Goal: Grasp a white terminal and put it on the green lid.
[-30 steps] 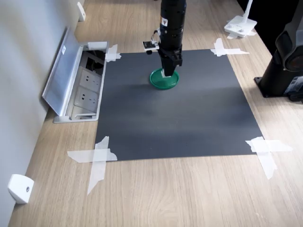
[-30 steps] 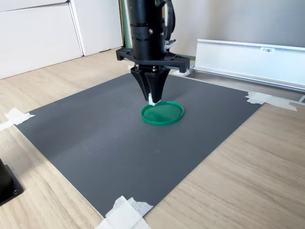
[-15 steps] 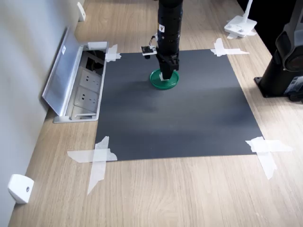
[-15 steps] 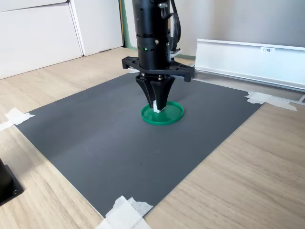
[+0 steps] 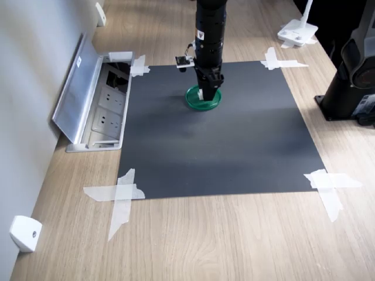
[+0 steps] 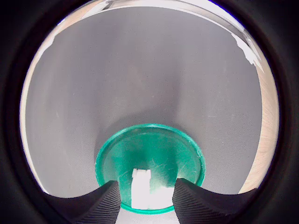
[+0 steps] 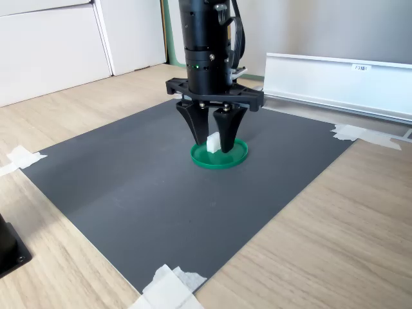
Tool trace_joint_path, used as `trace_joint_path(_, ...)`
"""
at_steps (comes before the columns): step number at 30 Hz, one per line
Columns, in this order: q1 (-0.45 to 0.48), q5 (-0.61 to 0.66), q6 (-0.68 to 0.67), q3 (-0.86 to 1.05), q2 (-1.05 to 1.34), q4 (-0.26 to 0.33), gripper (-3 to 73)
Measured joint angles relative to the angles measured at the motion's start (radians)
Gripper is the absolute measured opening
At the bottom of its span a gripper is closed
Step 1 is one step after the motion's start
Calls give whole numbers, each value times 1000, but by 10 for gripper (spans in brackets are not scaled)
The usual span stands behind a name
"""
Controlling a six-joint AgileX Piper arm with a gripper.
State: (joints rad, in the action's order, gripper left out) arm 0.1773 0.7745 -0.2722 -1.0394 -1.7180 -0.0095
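The green lid [image 5: 193,100] lies on the dark mat, toward the mat's far side in the first exterior view. The white terminal [image 7: 212,141] rests on the lid [image 7: 233,158], a tiny white block standing between the spread fingers. My gripper [image 7: 213,149] points straight down over the lid and is open, with its fingertips beside the terminal and a gap on both sides. In the wrist view the terminal [image 6: 140,187] sits on the lid [image 6: 154,147] between the two black fingers [image 6: 106,201], near the rim. The first exterior view shows the gripper [image 5: 204,93] covering most of the terminal.
A dark mat [image 5: 222,146] is taped to the wooden table at its corners. An open floor socket box [image 5: 105,111] lies at the first exterior view's left, a white wedge bracket [image 5: 24,233] at lower left, a white base with stem [image 5: 297,30] at top right, and a black stand [image 5: 351,88] at right.
The gripper came down onto the lid with the terminal held, then its fingers spread apart. The terminal now rests on the lid, let go.
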Motion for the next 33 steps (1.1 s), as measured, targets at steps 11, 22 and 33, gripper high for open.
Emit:
trace_joint_path(11, 10, 25, 52, -75, 129, 10, 15)
trace_joint_path(22, 10, -249, -8, 215, 592, 135, -7)
trace_joint_path(33, 10, -647, -8, 705, 1195, 180, -8)
